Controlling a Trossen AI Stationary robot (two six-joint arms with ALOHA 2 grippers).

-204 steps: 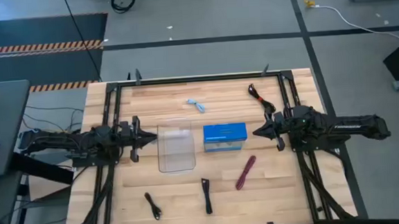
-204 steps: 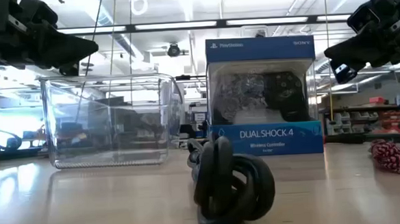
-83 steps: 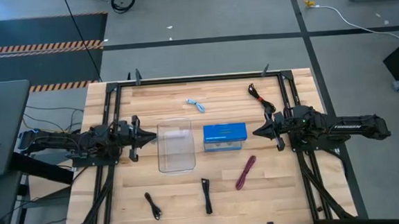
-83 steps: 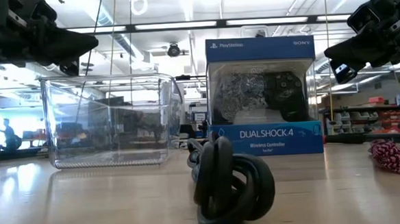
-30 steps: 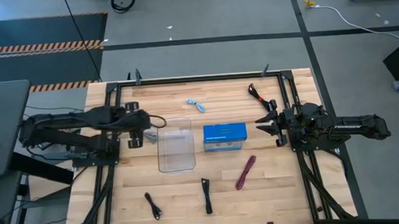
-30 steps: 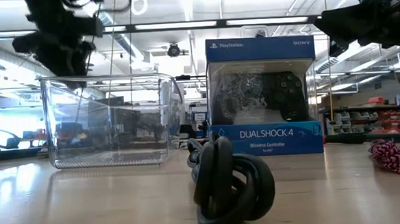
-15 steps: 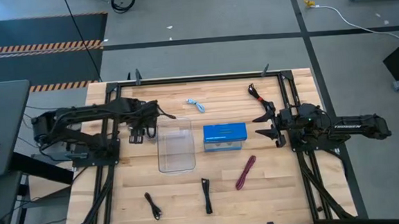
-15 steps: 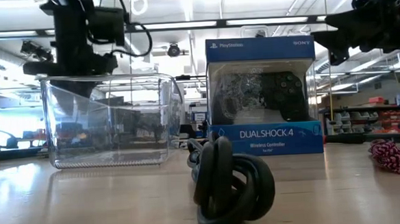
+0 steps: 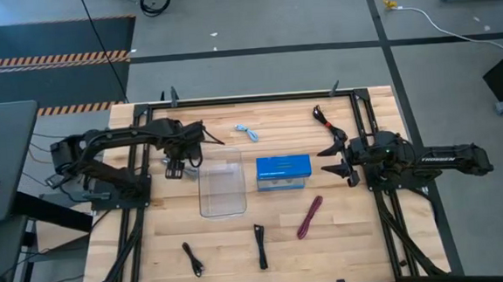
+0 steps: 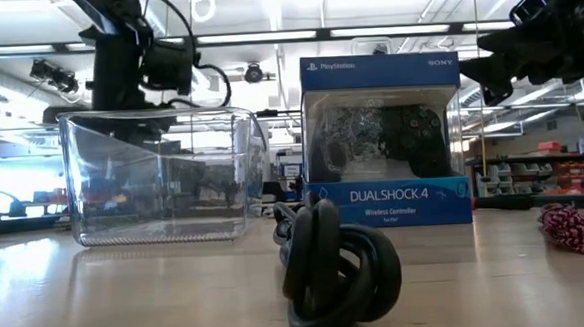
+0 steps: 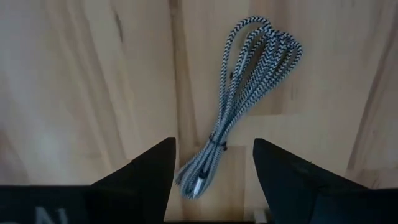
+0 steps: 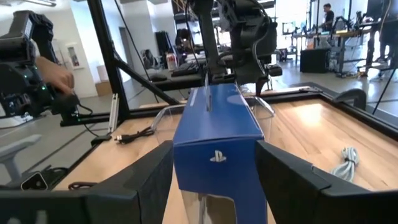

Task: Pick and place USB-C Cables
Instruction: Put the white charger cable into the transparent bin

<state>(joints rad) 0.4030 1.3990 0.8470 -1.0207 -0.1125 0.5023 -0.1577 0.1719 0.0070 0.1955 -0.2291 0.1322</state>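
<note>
Wood table point(image 9: 344, 231): light blue cable point(image 11: 239, 102), braided, folded bundle.

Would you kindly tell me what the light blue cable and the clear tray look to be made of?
The light blue braided cable looks sheathed in woven fabric: a zigzag weave shows. The clear rectangular tray looks like glossy rigid plastic, possibly glass: see-through walls, bright reflections.

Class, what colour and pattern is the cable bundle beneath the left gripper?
The cable bundle is light blue with a dark zigzag braid, clearest in the left wrist view.
</note>
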